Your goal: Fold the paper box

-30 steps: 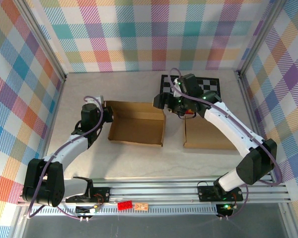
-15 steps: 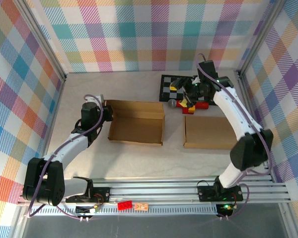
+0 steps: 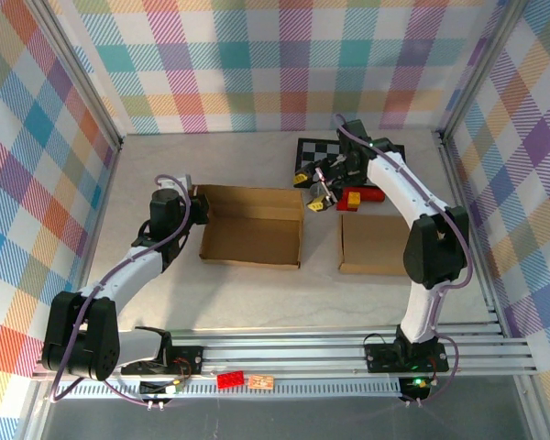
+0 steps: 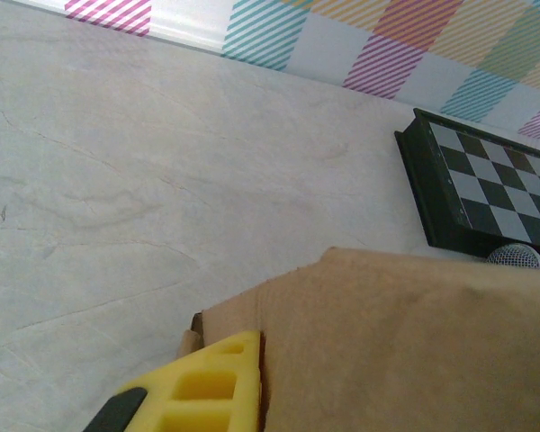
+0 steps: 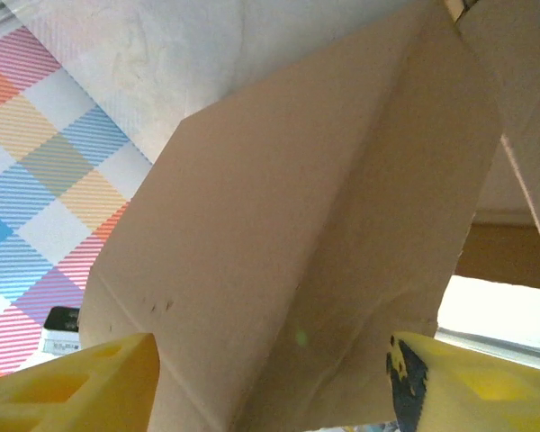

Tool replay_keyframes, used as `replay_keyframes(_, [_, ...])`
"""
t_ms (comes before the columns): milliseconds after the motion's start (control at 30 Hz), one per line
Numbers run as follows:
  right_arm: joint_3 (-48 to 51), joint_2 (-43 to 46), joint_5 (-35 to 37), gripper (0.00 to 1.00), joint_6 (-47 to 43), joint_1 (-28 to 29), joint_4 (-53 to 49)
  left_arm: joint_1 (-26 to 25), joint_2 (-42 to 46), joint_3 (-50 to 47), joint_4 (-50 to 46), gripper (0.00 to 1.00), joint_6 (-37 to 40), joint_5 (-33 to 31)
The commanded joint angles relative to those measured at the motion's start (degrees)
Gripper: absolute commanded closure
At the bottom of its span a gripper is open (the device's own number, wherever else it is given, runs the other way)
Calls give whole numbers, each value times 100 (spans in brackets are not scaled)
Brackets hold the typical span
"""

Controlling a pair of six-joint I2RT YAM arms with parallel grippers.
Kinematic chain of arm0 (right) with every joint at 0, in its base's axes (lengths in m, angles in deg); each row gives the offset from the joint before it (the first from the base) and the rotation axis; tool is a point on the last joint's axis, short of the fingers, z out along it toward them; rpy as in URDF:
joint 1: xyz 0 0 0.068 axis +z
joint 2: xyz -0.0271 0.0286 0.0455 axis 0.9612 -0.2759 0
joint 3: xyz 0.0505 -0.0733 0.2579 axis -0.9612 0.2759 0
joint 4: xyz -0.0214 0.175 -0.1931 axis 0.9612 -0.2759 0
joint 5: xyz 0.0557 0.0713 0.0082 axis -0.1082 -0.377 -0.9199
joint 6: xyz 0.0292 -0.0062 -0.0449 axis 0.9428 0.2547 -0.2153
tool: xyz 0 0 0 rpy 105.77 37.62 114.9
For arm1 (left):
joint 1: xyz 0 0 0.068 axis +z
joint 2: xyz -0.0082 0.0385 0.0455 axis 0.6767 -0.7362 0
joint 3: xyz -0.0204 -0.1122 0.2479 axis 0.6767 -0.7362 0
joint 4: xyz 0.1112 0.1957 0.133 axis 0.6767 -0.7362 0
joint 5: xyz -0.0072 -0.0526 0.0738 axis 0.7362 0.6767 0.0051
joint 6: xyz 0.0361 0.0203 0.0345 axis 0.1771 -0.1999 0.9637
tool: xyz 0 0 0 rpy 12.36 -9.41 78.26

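The brown paper box [image 3: 252, 227] lies open on the table, its walls standing up. My left gripper [image 3: 198, 209] is at the box's left wall. In the left wrist view one yellow finger [image 4: 207, 391] presses against that cardboard wall [image 4: 405, 342], and the other finger is hidden behind it. My right gripper [image 3: 315, 192] hovers just off the box's far right corner. Its two yellow fingers [image 5: 72, 387] stand wide apart, open. Beyond them is a cardboard wall [image 5: 297, 252] that they do not touch.
A second flat cardboard piece [image 3: 378, 246] lies to the right of the box. A chessboard [image 3: 348, 154] sits at the back, with red and yellow blocks [image 3: 356, 197] beside it. A microphone head [image 4: 519, 256] peeks over the box wall. Aluminium rails line the near edge.
The right arm pulled back from the box to the chessboard, then swung left again toward the box's far right corner. The left arm has not moved.
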Motion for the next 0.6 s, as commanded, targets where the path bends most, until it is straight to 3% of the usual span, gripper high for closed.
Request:
replay_keyframes(0, [186, 17, -250, 36, 23, 77, -72, -60, -14, 89, 187, 90, -134, 100])
replay_keyframes(133, [377, 3, -277, 45, 54, 120, 109, -77, -15, 55, 231, 89, -240, 109])
replay_keyframes(567, [667, -62, -349, 50, 18, 297, 188, -149, 112, -217, 295, 87, -703, 170])
